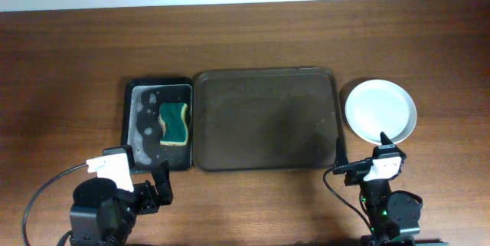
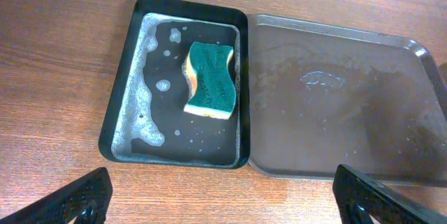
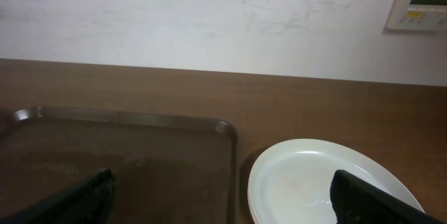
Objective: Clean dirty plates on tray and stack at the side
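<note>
The white plates stand in one stack on the table, right of the brown tray; the top one looks clean, and how many lie under it I cannot tell. The stack also shows in the right wrist view. The tray holds no plates, only wet streaks; it also shows in the left wrist view and the right wrist view. My left gripper is open and empty near the table's front edge. My right gripper is open and empty, in front of the tray's right corner and the plates.
A narrow black tray with soapy water and a green-and-yellow sponge lies left of the brown tray; it also shows in the left wrist view, with the sponge. A white wall runs behind the table.
</note>
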{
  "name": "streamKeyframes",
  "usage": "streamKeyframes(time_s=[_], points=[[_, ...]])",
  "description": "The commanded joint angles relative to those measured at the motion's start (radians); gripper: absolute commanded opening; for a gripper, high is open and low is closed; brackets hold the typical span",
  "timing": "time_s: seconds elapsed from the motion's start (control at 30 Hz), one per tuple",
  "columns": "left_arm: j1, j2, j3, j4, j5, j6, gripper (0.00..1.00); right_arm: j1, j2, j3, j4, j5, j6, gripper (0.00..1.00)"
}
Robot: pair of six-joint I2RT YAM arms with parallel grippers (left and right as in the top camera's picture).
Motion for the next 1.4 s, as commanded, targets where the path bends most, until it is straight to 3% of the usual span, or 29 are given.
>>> streamKeyframes(time_s=[0.0,0.1,0.2,0.33,0.43,0.53,0.6,0.67,0.7,1.37], points=[[0.002,-0.005,-0.008,0.001,-0.01,0.016,1.0,0.009,-0.008,-0.005,-0.006,0.009,0.0,0.99],[0.002,-0.005,-0.012,-0.004,-0.039,0.016,0.99,0.009,-0.008,-0.005,-0.006,0.009,0.0,0.99],[0.002,-0.08,-0.114,0.091,-0.102,0.02,0.99,0.009,-0.008,-0.005,-0.006,0.009,0.0,0.99],[0.003,-0.334,-0.477,0.485,-0.094,0.02,0.99,0.009,-0.008,-0.005,-0.006,0.009,0.0,0.99],[0.007,-0.46,-0.655,0.744,-0.097,0.02,0.99,0.009,-0.008,-0.005,-0.006,0.009,0.0,0.99],[0.009,-0.47,-0.807,1.152,-0.091,0.114,0.99,0.009,-0.008,-0.005,-0.006,0.009,0.0,0.99],[0.016,-0.47,-0.805,1.15,-0.075,0.203,0.99,0.009,-0.008,-0.005,-0.006,0.009,0.0,0.98],[0.018,-0.47,-0.805,0.946,-0.051,0.205,0.99,0.009,-0.008,-0.005,-0.006,0.009,0.0,0.99],[0.018,-0.47,-0.804,0.932,-0.034,0.206,0.99,0.009,-0.008,-0.005,-0.006,0.009,0.0,0.99],[0.018,-0.47,-0.804,0.931,-0.026,0.205,1.0,0.009,-0.008,-0.005,-0.006,0.009,0.0,0.99]])
